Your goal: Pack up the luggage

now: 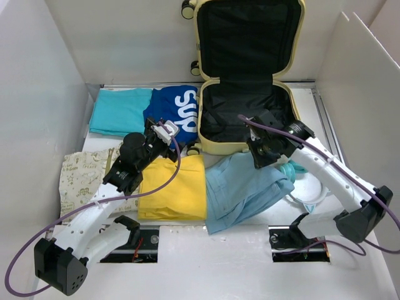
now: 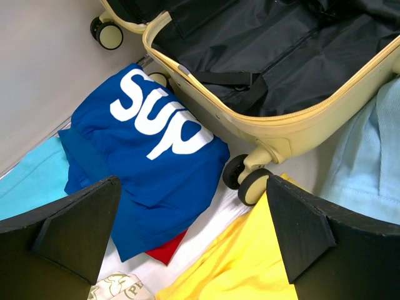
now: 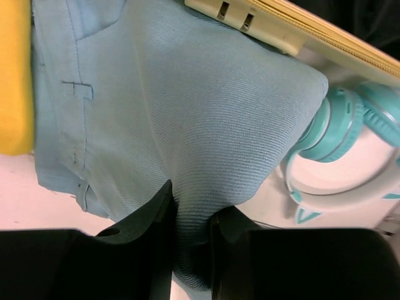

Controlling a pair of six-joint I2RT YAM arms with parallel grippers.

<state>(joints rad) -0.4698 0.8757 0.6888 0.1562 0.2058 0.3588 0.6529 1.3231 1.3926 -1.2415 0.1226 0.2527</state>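
- My left gripper [image 2: 192, 187] hangs wide open over the blue shirt [image 2: 144, 169], with free air between its fingers.
- The luggage [image 1: 232, 149] lies open, and its base can be reached from above.
- Its lid [image 1: 300, 37] stands upright behind the base and closes off the far side.
- Its front wall and a wheel [image 2: 253, 184] stand between my left gripper and the base.
- My right gripper [image 3: 190, 222] is pinched on the pale blue cloth [image 3: 187, 106], close to that front wall.
- Headphones [image 3: 340, 137] crowd the space just to its right.

Place: robotics lab test cell
Enclosure: plain white panel walls [image 1: 44, 94] around flat white tabletop [image 1: 212, 256]
Fixtures: two white-and-black robot arms [image 1: 87, 219] [image 1: 331, 169] bolted down, trailing purple cables [image 1: 6, 275]
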